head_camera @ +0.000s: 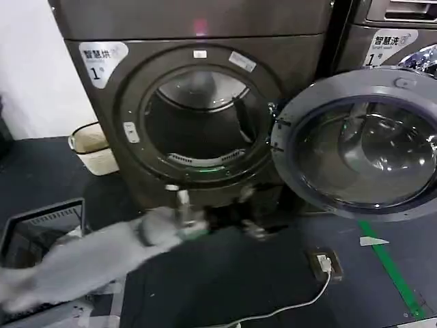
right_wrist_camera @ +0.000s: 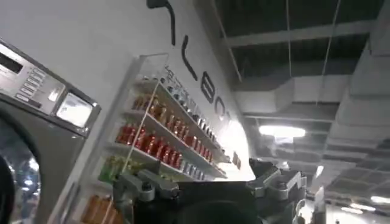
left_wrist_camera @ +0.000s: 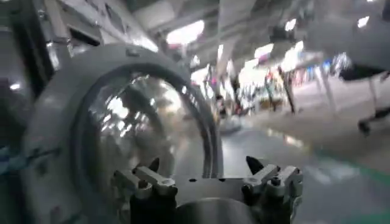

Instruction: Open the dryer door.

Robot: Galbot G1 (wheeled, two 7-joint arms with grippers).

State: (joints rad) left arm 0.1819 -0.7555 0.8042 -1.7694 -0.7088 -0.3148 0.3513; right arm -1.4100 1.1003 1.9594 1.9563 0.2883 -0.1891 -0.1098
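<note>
**Door already swung wide, left arm nearest**

The dryer (head_camera: pixel 194 102) stands with its drum mouth uncovered. The door (head_camera: pixel 362 143) hangs open on the hinge at the right side of the mouth, and its grey inner face looks toward the robot. The left arm (head_camera: pixel 82 260) reaches low across the floor, below the mouth. The left gripper (head_camera: pixel 183 213) is to the left of the door and lower, clearly apart from it. Its fingers (left_wrist_camera: pixel 152 176) are spread and hold nothing. The right gripper (right_wrist_camera: pixel 210 182) is also spread and empty, pointing up toward the shelves (right_wrist_camera: pixel 161 131). I judge the task almost finished.
</note>
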